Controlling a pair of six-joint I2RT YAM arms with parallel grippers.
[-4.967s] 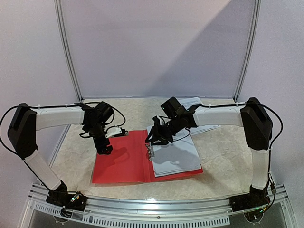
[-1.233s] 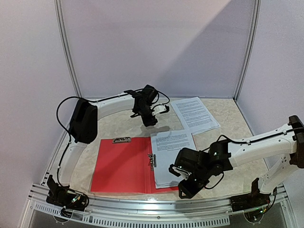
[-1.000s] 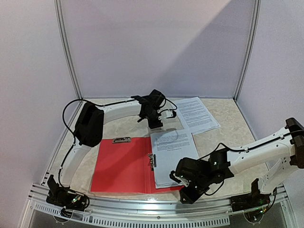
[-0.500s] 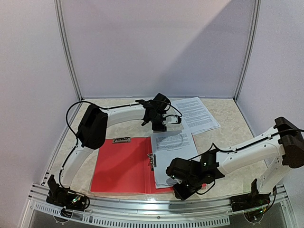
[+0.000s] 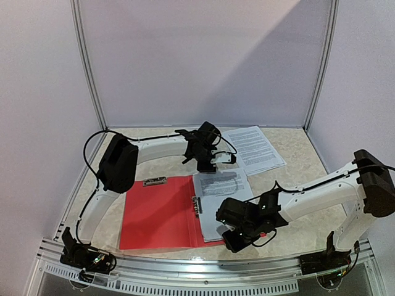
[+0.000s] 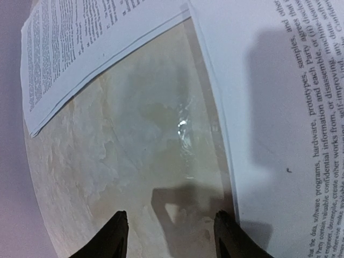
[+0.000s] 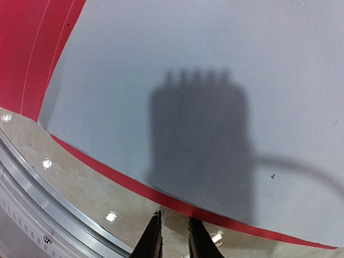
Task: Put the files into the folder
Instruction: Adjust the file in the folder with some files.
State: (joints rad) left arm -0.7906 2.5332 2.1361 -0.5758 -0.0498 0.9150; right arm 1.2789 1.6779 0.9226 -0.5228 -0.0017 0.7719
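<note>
Folder [image 5: 157,213] open flat on table [image 5: 296,179], files [image 5: 221,191] on its right half, loose files [image 5: 253,148] beyond. Left gripper [image 5: 207,165] over stack's far edge, right gripper [image 5: 232,242] at folder's near edge.
Left wrist: fingers [image 6: 115,234] spread wide, empty, over bare table beside files.
Right wrist: fingers [image 7: 155,236] nearly pinched together, nothing held, just off folder's near edge.

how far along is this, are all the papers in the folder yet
Partly. Done: one stack of files lies on the right half of the open folder. In hand: nothing; the left gripper is open over bare table beside that stack, the right gripper nearly shut by the folder's near edge. Left: the other sheets lie on the table, far right, outside the folder, which is not closed.
</note>
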